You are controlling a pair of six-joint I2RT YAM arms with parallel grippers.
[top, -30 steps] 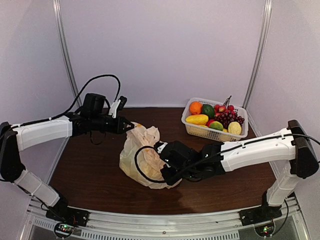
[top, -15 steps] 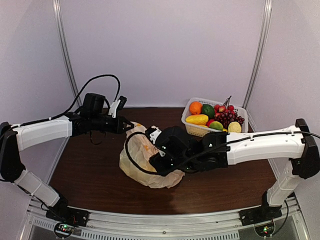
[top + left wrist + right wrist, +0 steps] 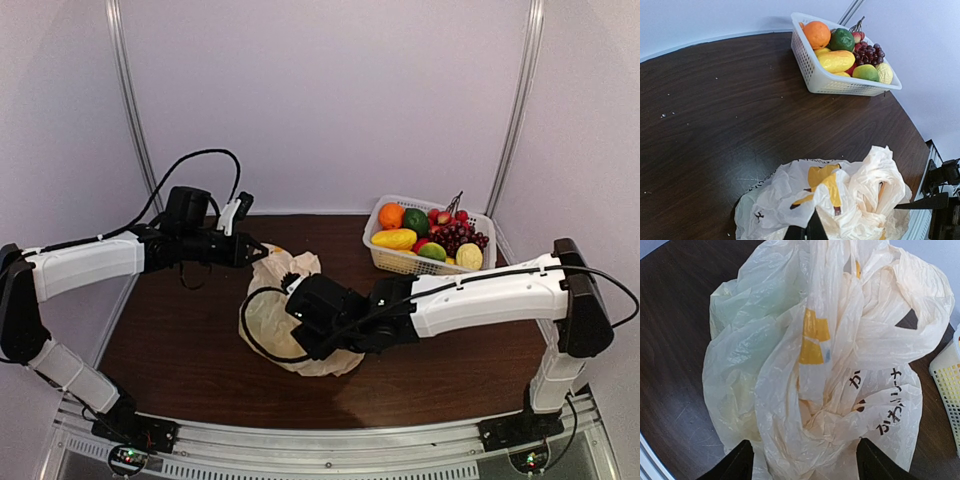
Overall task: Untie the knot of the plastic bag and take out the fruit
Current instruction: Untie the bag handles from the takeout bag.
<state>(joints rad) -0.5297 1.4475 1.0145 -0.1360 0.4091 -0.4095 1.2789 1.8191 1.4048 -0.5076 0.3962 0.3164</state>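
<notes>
- Dark wood-grain table point(image 3: 180, 350) is carrying two things.
- Crinkled cream plastic bag point(image 3: 268, 318) is lying just off centre, toward 9 o'clock.
- White lattice basket point(image 3: 400, 262) is sitting at 1 o'clock near the far edge, well apart from the bag.
- Tiny pale specks point(image 3: 663, 115) are dotting the bare wood.

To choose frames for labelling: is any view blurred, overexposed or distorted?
Top external: even light, sharp. Left wrist: the table edge looks curved, and the plastic bag is bright near the lens. Right wrist: the bag's print is sharp, no glare.
</notes>
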